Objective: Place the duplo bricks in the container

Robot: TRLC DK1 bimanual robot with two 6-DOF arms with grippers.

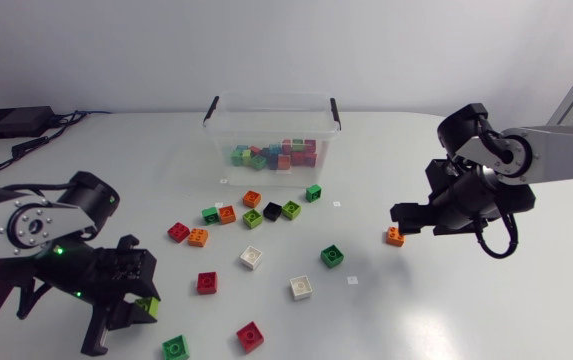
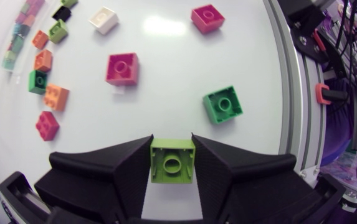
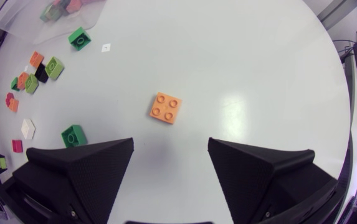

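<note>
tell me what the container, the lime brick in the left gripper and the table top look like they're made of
Container: clear plastic, probably; the bricks inside show through its walls. Lime brick, clamped in the left gripper: moulded plastic, smooth, with crisp edges and a round stud. Table top: a smooth white surface with a soft sheen; the material itself is unclear.

The white table (image 1: 416, 320) carried a clear container (image 1: 218, 135) at its far side. Loose duplo bricks (image 1: 251, 257) lay scattered before it, and one orange brick (image 1: 395, 236) lay apart toward the right.
</note>
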